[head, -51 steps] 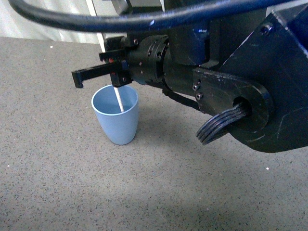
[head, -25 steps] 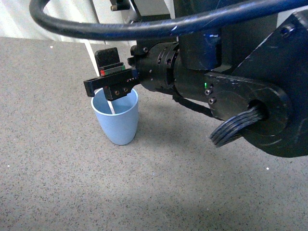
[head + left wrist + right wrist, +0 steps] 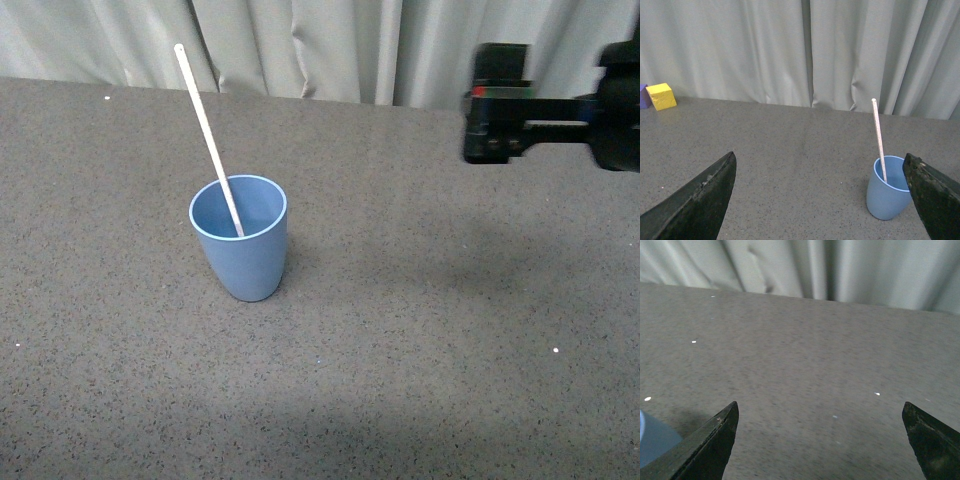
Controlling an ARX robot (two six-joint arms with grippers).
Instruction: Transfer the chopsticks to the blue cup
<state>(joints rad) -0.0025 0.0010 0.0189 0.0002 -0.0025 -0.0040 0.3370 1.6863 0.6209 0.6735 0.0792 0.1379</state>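
The blue cup (image 3: 240, 238) stands upright on the grey table. The pale chopstick (image 3: 208, 138) stands in it, leaning to the far left, its top well above the rim. My right gripper (image 3: 492, 130) is open and empty, raised at the right edge of the front view, well clear of the cup. In the left wrist view the cup (image 3: 886, 190) and the chopstick (image 3: 878, 137) sit beside the right finger of my open, empty left gripper (image 3: 822, 200). In the right wrist view my open gripper (image 3: 820, 440) faces bare table, with a sliver of the cup (image 3: 652, 442) at the edge.
Grey curtains (image 3: 330, 45) hang along the table's far edge. A yellow block (image 3: 661, 95) and a purple one (image 3: 643, 95) sit by the curtain in the left wrist view. The speckled grey tabletop (image 3: 400, 350) surrounds the cup.
My right arm has pulled back from above the cup to the right and up, leaving the chopstick standing in the cup. The cup has not moved.
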